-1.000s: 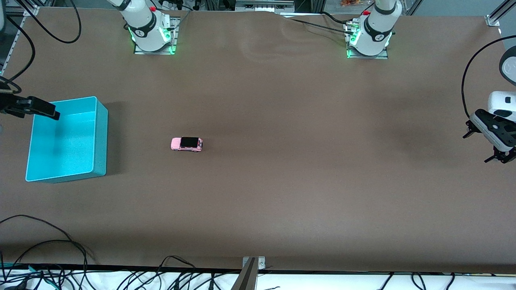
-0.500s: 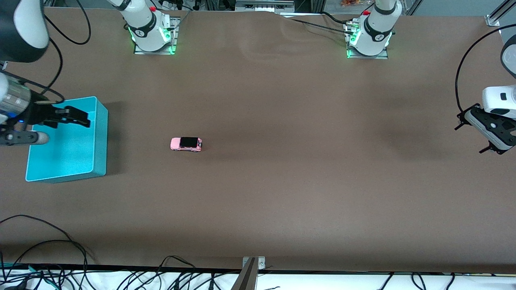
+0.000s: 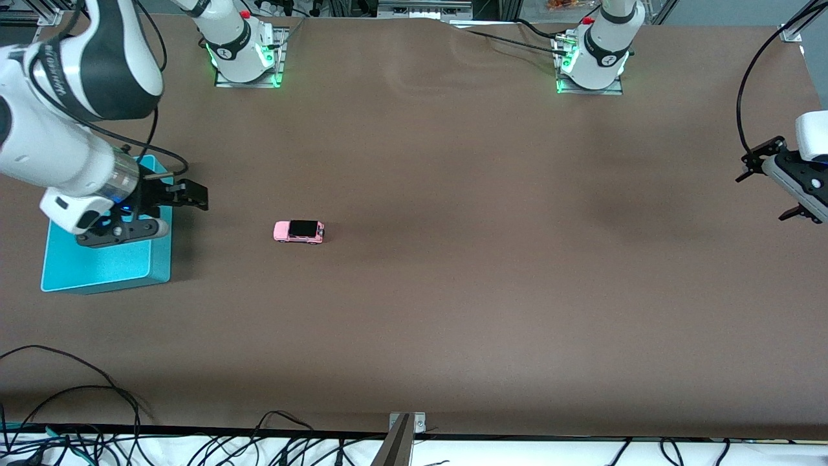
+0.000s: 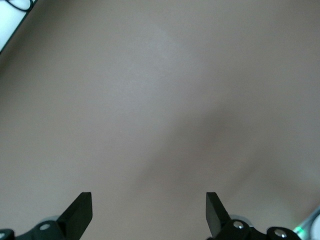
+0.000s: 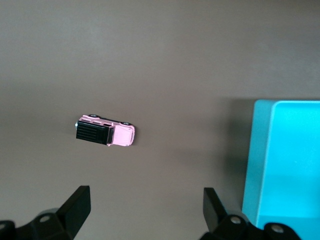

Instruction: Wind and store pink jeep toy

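Observation:
The pink jeep toy (image 3: 299, 231) (image 5: 105, 131), pale pink with a black roof, stands on its wheels on the brown table, a short way from the turquoise bin (image 3: 162, 259) (image 5: 260, 165) toward the left arm's end. My right gripper (image 3: 197, 196) (image 5: 146, 205) hangs open and empty over the bin's wall that faces the jeep. At the table's left-arm end my left gripper (image 3: 760, 198) (image 4: 149, 210) hangs open over bare table with nothing between its fingers.
The two arm bases (image 3: 242, 58) (image 3: 592, 61) stand along the table's edge farthest from the front camera. Loose cables (image 3: 77, 395) and a metal bracket (image 3: 404, 427) lie at the nearest edge. Brown tabletop (image 3: 485, 259) stretches between the jeep and the left gripper.
My right arm has swung in over the bin toward the jeep. My left gripper has shifted toward the bases' side at its end. The jeep has not moved.

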You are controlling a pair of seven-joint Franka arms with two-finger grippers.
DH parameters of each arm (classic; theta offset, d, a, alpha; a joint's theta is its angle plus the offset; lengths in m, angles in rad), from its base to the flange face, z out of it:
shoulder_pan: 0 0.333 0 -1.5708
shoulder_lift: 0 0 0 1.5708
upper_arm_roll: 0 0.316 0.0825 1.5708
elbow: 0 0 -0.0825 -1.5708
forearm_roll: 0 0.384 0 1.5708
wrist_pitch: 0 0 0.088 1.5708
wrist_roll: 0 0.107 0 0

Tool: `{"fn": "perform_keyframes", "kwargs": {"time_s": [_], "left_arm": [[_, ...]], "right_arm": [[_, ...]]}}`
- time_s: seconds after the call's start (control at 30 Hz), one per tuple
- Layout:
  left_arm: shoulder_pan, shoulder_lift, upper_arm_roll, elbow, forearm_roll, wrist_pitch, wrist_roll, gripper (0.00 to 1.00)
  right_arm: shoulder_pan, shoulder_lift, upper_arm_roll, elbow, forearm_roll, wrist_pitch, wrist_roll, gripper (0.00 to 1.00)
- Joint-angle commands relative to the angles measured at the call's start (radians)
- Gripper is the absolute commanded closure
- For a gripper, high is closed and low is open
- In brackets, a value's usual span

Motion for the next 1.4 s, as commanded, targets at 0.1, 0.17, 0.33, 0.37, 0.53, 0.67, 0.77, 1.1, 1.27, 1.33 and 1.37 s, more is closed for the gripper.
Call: {"fn": "perform_keyframes", "kwargs": {"time_s": [0.1, 0.17, 0.33, 0.37, 0.53, 0.67, 0.77, 1.1, 1.27, 1.33, 1.37], "left_arm": [[0.0, -0.005, -0.039, 0.088, 0.017, -0.136, -0.274, 0.0], [0.0, -0.011, -0.04, 0.097, 0.009, -0.159, -0.366, 0.0], [-0.001, -0.031, -0.071, 0.119, 0.006, -0.202, -0.571, 0.0], [-0.001, -0.036, -0.082, 0.123, 0.008, -0.208, -0.616, 0.0], [-0.001, -0.066, -0.123, 0.125, 0.006, -0.228, -0.759, 0.0], [-0.001, -0.08, -0.143, 0.125, 0.006, -0.228, -0.822, 0.0], [-0.001, -0.085, -0.154, 0.125, -0.011, -0.228, -0.875, 0.0], [-0.053, -0.094, -0.14, 0.131, -0.028, -0.233, -1.021, 0.0], [-0.092, -0.094, -0.119, 0.129, -0.022, -0.238, -1.035, 0.0], [-0.133, -0.094, -0.081, 0.129, -0.017, -0.239, -1.055, 0.0], [-0.151, -0.094, -0.064, 0.129, -0.017, -0.239, -1.056, 0.0]], "right_arm": [[0.017, -0.003, 0.028, -0.08, 0.015, 0.065, -0.081, 0.0], [0.017, -0.004, 0.044, -0.111, 0.015, 0.099, -0.109, 0.0], [0.017, -0.004, 0.085, -0.191, 0.017, 0.195, -0.155, 0.0], [0.018, -0.004, 0.093, -0.206, 0.017, 0.217, -0.166, 0.0], [0.017, -0.006, 0.139, -0.277, 0.017, 0.311, -0.207, 0.0], [0.017, 0.01, 0.165, -0.3, 0.017, 0.347, -0.299, 0.0], [0.017, 0.017, 0.176, -0.332, 0.017, 0.412, -0.396, 0.0], [0.018, 0.089, 0.18, -0.441, 0.015, 0.705, -0.584, 0.0], [0.018, 0.106, 0.196, -0.484, 0.015, 0.803, -0.603, 0.0], [0.018, 0.114, 0.213, -0.491, 0.015, 0.824, -0.604, 0.0], [0.018, 0.114, 0.217, -0.494, 0.015, 0.834, -0.606, 0.0]]}}
